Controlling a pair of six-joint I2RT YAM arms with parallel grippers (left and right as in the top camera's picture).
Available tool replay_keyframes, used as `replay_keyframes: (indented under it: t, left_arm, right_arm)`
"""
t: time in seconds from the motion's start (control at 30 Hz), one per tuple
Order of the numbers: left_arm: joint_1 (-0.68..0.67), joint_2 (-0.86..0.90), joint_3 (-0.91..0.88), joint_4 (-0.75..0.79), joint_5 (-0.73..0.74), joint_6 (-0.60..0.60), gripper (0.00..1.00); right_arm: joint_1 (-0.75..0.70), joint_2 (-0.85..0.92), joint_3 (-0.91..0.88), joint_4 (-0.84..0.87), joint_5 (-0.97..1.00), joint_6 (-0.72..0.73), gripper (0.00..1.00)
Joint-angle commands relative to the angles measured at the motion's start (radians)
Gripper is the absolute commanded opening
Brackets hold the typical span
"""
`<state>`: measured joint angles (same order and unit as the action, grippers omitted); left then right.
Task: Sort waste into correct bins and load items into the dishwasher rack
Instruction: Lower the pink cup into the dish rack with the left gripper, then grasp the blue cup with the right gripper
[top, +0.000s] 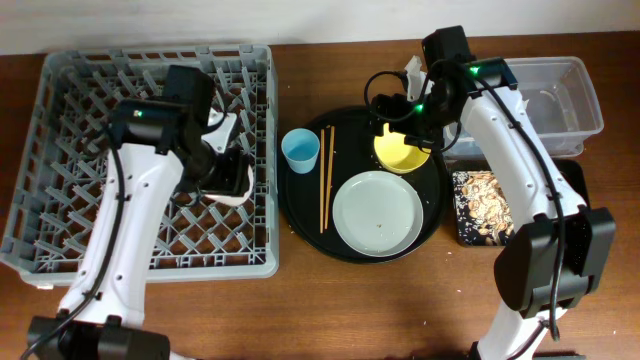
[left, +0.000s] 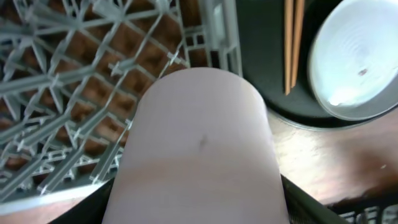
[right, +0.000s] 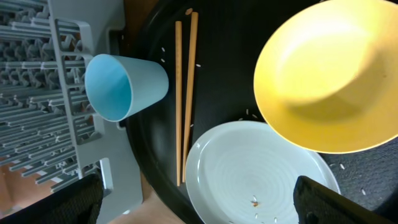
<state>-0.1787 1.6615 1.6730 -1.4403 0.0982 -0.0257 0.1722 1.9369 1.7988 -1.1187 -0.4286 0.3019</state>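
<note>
1. Holding the pale pink plastic cup (left: 199, 143), your left end effector (top: 222, 168) is clamped around its body above the large square grey plastic dishwasher rack (top: 150, 262), close to the rack wall nearest the tray.
2. Carry it further inside the rim before you descend. The left wrist view shows the cup hanging over the rack's edge, with the bare wooden surface (left: 323, 162) just beside it.
3. Seat the cup between the upright pegs rather than on a peg tip, and let go only once it rests. I cannot tell which end of the cup is down.
4. Your right end effector (top: 412, 122) hangs with its fingers apart and nothing between them, over the small yellow bowl (right: 323, 81) on the large round black tray (right: 224, 62). Leave it waiting there so the two arms do not crowd each other.
</note>
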Motion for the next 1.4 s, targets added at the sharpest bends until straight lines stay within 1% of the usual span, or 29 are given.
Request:
replay_keyframes:
  t: [0.0, 0.07, 0.3, 0.47, 0.63, 0.97, 1.13, 1.17, 1.23, 1.27, 1.3, 1.37]
  left_arm:
    - [-0.005, 0.055, 0.009, -0.012, -0.037, 0.011, 0.56]
    - [-0.008, 0.088, 0.009, -0.013, -0.016, 0.012, 0.56]
    - [-0.056, 0.179, 0.007, -0.041, -0.016, 0.012, 0.56]
    - [-0.059, 0.232, -0.02, -0.053, -0.019, 0.011, 0.56]
    - [-0.058, 0.24, -0.042, -0.049, -0.099, -0.031, 0.56]
    - [-0.061, 0.242, -0.108, 0.056, -0.087, -0.031, 0.57]
    - [-0.061, 0.242, -0.129, 0.08, -0.087, -0.031, 0.92]
    - [-0.061, 0.242, -0.129, 0.084, -0.087, -0.031, 0.92]
    - [-0.06, 0.242, -0.116, 0.089, -0.087, -0.031, 0.92]
    - [-0.059, 0.242, -0.096, 0.085, -0.087, -0.031, 0.92]
    - [-0.059, 0.242, -0.067, 0.078, -0.087, -0.031, 0.92]
    - [-0.059, 0.242, 0.018, 0.059, -0.073, -0.031, 0.92]
  right_arm:
    - [-0.003, 0.002, 0.0, -0.001, 0.022, -0.01, 0.99]
    - [-0.003, 0.002, 0.0, -0.003, 0.022, -0.01, 0.99]
    - [-0.003, 0.002, 0.0, -0.011, 0.023, -0.01, 0.99]
    - [-0.003, 0.002, 0.0, -0.013, 0.023, -0.01, 0.99]
    - [-0.003, 0.002, 0.0, -0.016, 0.023, -0.01, 0.99]
    - [-0.003, 0.002, 0.0, -0.019, 0.023, -0.01, 0.99]
    - [-0.002, 0.002, 0.0, -0.019, 0.022, -0.01, 0.99]
    - [0.002, 0.002, 0.0, -0.014, 0.022, -0.01, 1.0]
    - [0.019, 0.002, 0.0, 0.009, 0.022, -0.01, 0.93]
    - [0.035, 0.002, 0.0, 0.03, 0.023, -0.01, 0.91]
    - [0.053, 0.002, 0.0, 0.056, 0.023, -0.009, 0.88]
    - [0.088, 0.002, 0.0, 0.113, 0.04, 0.018, 0.84]
